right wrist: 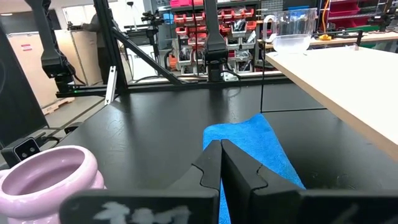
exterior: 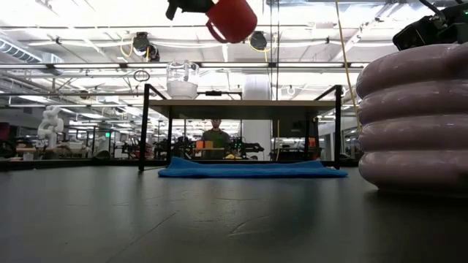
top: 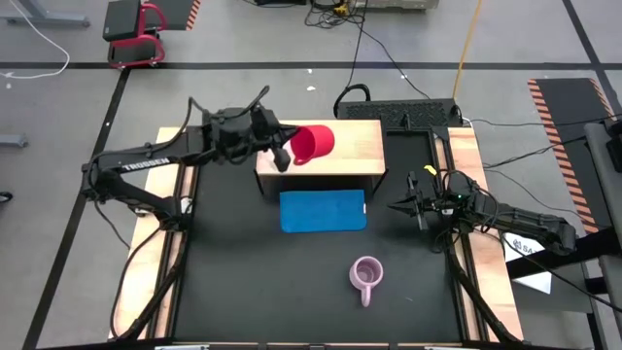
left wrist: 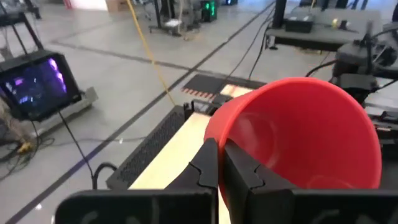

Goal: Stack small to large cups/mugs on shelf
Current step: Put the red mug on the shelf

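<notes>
The left tool (top: 282, 154) was clenched on the rim of the red mug (top: 313, 144), holding it tilted in the air above the shelf (top: 345, 156). In the low view the mug (exterior: 232, 19) hung well clear of the light wooden board, its handle pointing down and to one side. The left wrist view showed the two dark fingers (left wrist: 208, 168) pinching the mug's wall (left wrist: 298, 134), with the open mouth facing the camera.

The small clear glass cup (exterior: 182, 80) stood upright on the shelf top near one end; the right wrist view showed it (right wrist: 292, 28) at the far end of the board.

The ribbed lilac mug (top: 366, 276) sat on the black worktop (top: 243, 282) toward the front, well apart from the shelf, handle pointing to the front edge. A flat blue mat (top: 323, 210) lay on the worktop just in front of the shelf.

The right tool (top: 416, 206) waited off to the right of the mat, above the worktop, its fingers (right wrist: 214, 165) pressed together on nothing.
</notes>
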Tool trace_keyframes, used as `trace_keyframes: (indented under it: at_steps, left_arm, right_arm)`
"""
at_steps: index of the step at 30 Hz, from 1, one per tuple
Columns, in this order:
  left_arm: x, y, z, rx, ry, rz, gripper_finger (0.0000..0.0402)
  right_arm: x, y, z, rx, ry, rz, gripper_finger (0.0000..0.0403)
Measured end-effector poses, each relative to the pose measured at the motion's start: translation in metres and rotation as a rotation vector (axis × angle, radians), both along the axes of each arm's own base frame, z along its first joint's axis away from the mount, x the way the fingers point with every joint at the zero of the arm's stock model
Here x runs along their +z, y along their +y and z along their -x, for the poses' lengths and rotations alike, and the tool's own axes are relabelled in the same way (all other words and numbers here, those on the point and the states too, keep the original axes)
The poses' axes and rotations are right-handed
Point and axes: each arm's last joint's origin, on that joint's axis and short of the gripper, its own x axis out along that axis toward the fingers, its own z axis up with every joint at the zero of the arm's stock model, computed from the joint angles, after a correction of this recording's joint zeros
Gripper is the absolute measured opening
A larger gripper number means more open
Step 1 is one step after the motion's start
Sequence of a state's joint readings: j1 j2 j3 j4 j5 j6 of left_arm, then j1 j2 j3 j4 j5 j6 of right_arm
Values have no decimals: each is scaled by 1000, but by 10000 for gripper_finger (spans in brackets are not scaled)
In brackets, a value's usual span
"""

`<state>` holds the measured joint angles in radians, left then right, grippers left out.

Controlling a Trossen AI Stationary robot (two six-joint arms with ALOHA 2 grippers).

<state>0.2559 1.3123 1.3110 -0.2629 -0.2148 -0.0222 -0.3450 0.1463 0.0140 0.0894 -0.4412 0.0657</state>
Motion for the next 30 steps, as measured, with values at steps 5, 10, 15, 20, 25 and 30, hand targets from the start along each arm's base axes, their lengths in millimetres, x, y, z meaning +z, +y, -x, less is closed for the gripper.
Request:
trace_keyframes:
  at_steps: [5,10,15,20,25,30]
  left_arm:
    - [-1,10,-6,36,65,60,4]
    - [9,19,-12,61,84,110,4]
    - [21,22,-19,49,126,142,4]
    - [29,24,-24,54,198,164,4]
    - [34,27,-31,54,240,171,4]
    - [40,33,-39,69,232,173,4]
  right_arm:
    - [0,0,0,0,-1,-1,0]
    - [0,0,0,0,-2,0,0]
    - [0,0,0,0,-3,0,0]
    - [0,0,0,0,-3,0,0]
    - [0,0,0,0,-3,0,0]
    - [0,0,0,0,-3,0,0]
